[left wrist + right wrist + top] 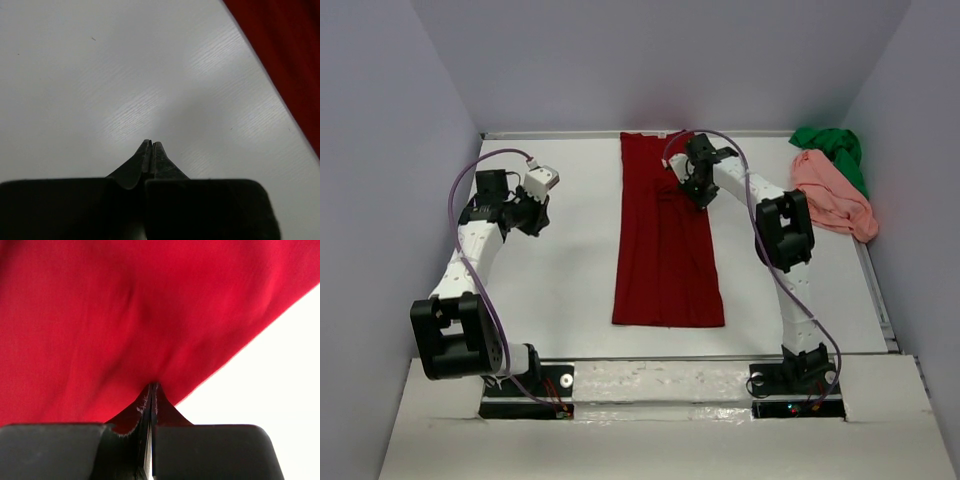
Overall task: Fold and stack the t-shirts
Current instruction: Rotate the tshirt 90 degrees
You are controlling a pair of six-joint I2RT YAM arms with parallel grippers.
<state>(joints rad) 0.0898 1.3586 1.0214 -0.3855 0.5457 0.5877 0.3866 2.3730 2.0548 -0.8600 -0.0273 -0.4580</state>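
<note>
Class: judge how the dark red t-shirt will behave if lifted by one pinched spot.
Probably floppy: the dark red t-shirt puckers where the right gripper pinches it, so the rest would likely sag. Likely light: thin cloth lying flat on the table. Pushed, it would probably bunch rather than slide whole.

A lab rig: plain grey walls (380, 150) box in a white table (570, 260)

Three t-shirts lie in view: one dark red t-shirt (665, 250), one salmon pink t-shirt (832, 192) and one bright green t-shirt (835, 148). There are two robot arms, the left arm (470, 250) and the right arm (783, 235), and one white counter (570, 280).
</note>
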